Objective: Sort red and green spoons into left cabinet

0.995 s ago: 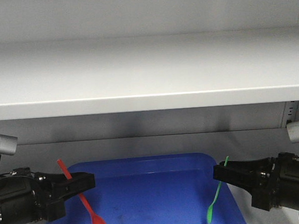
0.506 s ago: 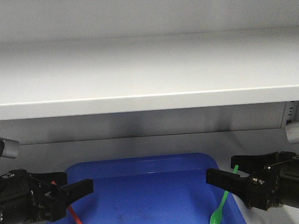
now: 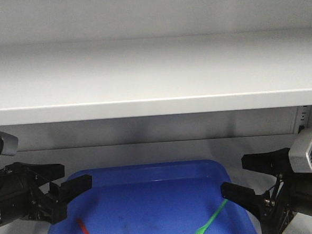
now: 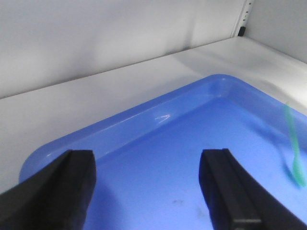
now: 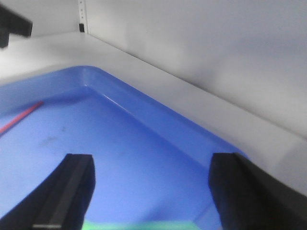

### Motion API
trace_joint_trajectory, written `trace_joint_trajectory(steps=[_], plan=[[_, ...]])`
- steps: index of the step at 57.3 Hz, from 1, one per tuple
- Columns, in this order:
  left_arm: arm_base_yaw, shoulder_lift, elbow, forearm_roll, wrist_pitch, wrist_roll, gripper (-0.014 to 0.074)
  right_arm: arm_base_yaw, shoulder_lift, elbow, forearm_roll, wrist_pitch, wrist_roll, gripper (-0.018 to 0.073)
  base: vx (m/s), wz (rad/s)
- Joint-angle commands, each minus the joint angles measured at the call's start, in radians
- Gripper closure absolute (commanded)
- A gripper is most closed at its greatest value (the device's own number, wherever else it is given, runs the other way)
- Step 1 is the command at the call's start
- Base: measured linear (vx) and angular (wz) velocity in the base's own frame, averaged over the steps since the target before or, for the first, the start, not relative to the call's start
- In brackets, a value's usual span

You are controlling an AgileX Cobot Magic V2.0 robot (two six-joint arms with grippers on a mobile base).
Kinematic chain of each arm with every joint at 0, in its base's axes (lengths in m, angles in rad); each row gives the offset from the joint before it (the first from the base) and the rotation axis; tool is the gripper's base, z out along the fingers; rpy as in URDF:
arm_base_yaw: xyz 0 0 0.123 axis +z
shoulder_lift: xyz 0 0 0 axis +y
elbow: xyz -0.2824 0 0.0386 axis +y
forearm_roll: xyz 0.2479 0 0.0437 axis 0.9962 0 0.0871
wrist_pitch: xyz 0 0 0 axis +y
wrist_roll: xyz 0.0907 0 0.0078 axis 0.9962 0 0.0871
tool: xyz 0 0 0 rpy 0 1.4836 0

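Over blue tray (image 3: pixel 149 173), both tools wide, empty.

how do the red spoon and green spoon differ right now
Colour: the red spoon is bright red, the green spoon bright green.
Place: the red spoon lies on the left side of the blue tray, the green spoon is still dropping onto the right side.
Visibility: the green spoon's bowl shows in the front view; the red spoon's bowl is cut off by the frame edge.
Shared: both are slim, and neither is held; both end effectors are open.
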Motion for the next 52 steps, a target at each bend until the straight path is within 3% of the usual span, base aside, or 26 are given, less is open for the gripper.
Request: trace_joint_trajectory(steps=[1,10,16,28,31,39,52], plan=[[0.000,-0.022,-0.037,-0.043,0.021,-0.010,0.0038,0.001,-0.017,-0.034,0.095,0.037,-0.017,0.0048,0.00,0.00],[0.000,-0.022,-0.037,-0.033,0.065,-0.011,0.0098,0.001,-0.017,-0.033,0.095,0.037,0.065,0.0109,0.00,0.00],[0.000,-0.022,-0.037,0.013,0.112,-0.014,0.0187,0.001,-0.017,-0.033,0.085,0.037,0.147,0.0206,0.00,0.00],[0.000,-0.025,-0.037,0.240,0.130,-0.188,0.0532,0.001,-0.017,-0.033,-0.085,0.036,0.291,0.0553,0.00,0.00],[0.000,-0.028,-0.037,0.287,0.133,-0.221,0.0607,0.001,-0.017,-0.033,-0.126,0.037,0.320,0.0573,0.00,0.00],[0.000,-0.071,-0.037,0.348,0.138,-0.252,0.0599,0.001,-0.044,-0.033,-0.187,0.030,0.379,0.0562,0.00,0.00],[0.000,-0.193,-0.022,0.355,0.126,-0.259,0.0597,0.001,-0.164,-0.029,-0.250,-0.041,0.456,0.0562,0.00,0.00]])
